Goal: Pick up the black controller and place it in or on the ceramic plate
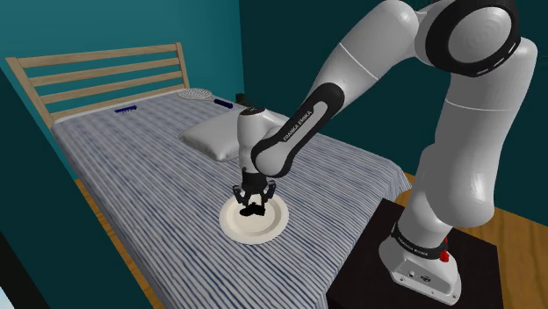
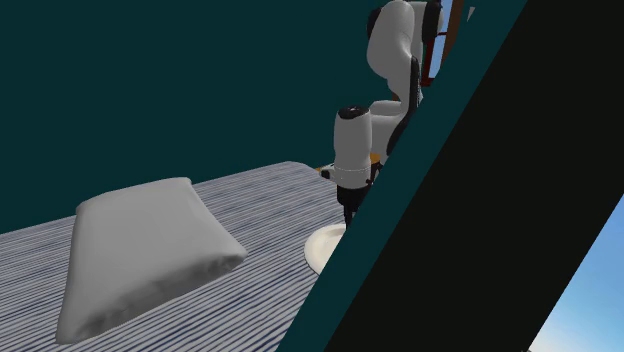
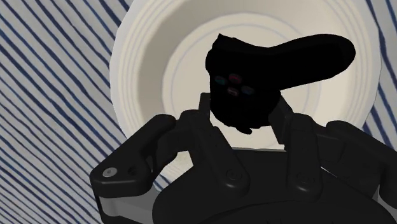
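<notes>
Wrist view: gripper [image 3: 242, 109] seemingly clasps black controller [image 3: 280, 54], which partly hides the plate [image 3: 145, 60].

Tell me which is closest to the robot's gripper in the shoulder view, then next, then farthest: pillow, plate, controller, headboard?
1. The black controller, clasped in the gripper.
2. The plate, right beneath it.
3. The pillow, farther up the bed.
4. The headboard, at the far end.
</notes>
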